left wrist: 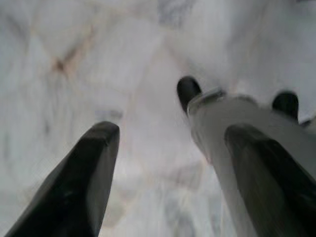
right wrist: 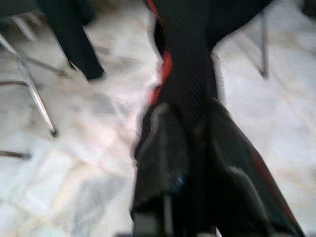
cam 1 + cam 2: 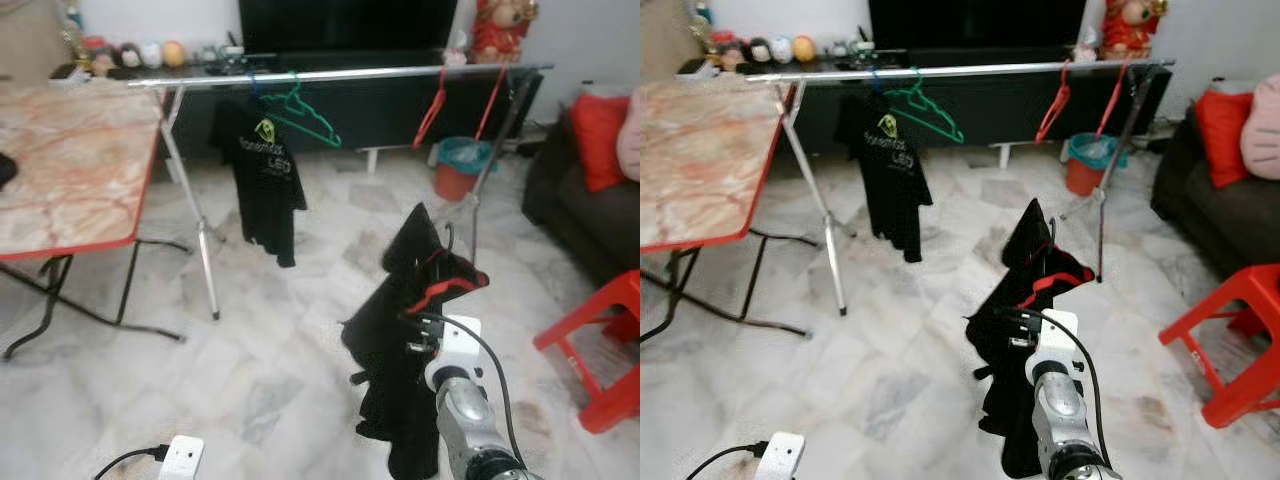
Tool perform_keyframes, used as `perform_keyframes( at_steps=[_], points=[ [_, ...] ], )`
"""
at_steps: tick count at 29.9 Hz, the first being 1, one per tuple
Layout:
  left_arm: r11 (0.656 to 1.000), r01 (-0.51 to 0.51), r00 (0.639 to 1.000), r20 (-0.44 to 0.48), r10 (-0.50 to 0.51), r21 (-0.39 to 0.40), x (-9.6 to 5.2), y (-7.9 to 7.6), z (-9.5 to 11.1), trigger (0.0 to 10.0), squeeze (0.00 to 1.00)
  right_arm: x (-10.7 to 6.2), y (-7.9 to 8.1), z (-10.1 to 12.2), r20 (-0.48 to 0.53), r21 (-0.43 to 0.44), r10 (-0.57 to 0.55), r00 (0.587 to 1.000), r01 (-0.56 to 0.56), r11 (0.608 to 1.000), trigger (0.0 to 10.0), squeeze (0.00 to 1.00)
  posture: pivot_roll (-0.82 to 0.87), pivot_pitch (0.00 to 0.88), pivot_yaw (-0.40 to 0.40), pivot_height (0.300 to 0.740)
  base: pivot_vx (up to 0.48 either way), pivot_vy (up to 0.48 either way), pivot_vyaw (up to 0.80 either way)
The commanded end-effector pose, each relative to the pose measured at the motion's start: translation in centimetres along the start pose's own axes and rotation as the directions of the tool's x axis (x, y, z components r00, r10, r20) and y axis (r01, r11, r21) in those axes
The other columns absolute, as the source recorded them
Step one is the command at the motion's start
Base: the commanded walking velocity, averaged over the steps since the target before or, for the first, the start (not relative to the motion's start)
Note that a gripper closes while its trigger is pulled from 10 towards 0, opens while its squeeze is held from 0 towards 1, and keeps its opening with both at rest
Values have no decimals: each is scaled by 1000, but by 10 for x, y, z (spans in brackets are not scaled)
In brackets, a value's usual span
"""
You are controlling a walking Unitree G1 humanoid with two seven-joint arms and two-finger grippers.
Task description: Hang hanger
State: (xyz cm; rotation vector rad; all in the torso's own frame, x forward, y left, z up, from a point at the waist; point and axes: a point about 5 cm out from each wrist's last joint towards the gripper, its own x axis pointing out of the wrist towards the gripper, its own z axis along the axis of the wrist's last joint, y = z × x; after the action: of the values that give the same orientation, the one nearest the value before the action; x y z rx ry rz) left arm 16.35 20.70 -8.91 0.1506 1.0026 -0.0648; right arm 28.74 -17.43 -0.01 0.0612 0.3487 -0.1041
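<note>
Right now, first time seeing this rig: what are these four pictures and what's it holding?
It is a walking humanoid with two arms, each ending in two black fingers. Two pictures come from its head, looking down and forward; two come from the wrists. The right gripper is shut on a dark hanger carrying a black garment. Ahead stands a clothes rail with a black T-shirt, a green hanger and red hangers. The left gripper hangs open over the marble floor.

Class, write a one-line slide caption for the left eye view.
Right gripper holds a dark hanger draped with a black garment before the clothes rail, where a black T-shirt hangs.
</note>
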Motion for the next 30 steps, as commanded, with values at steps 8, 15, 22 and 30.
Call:
perform_keyframes(
  at_steps=[8, 15, 22, 30],
  points=[
    [1000, 0, 1000, -20, 0, 12, -1, 1, -4, 10000, 0, 3, 0, 6, 16, -19, 10, 1000, -10, 1000, 10000, 0, -97, 0, -12, 740, -293, 0, 0],
    [1000, -4, 1000, -19, 4, 15, -1, 1, -4, 10000, 0, 3, 0, 5, -7, -45, 36, 999, -37, 998, 10000, 0, -96, 0, -12, 740, -42, 0, 0],
    [1000, -6, 1000, -11, 6, 19, -1, 2, -3, 10000, 0, 5, -8, 7, -19, -65, 37, 999, -38, 997, 10000, 0, -98, 0, -13, 740, 0, 0, 0],
    [999, -9, 1000, 14, 9, 33, 0, 5, 2, 10000, 0, 5, -8, 4, -53, -87, 71, 996, -76, 993, 10000, 0, -92, 6, -8, 740, 0, 0, 0]
  ],
)
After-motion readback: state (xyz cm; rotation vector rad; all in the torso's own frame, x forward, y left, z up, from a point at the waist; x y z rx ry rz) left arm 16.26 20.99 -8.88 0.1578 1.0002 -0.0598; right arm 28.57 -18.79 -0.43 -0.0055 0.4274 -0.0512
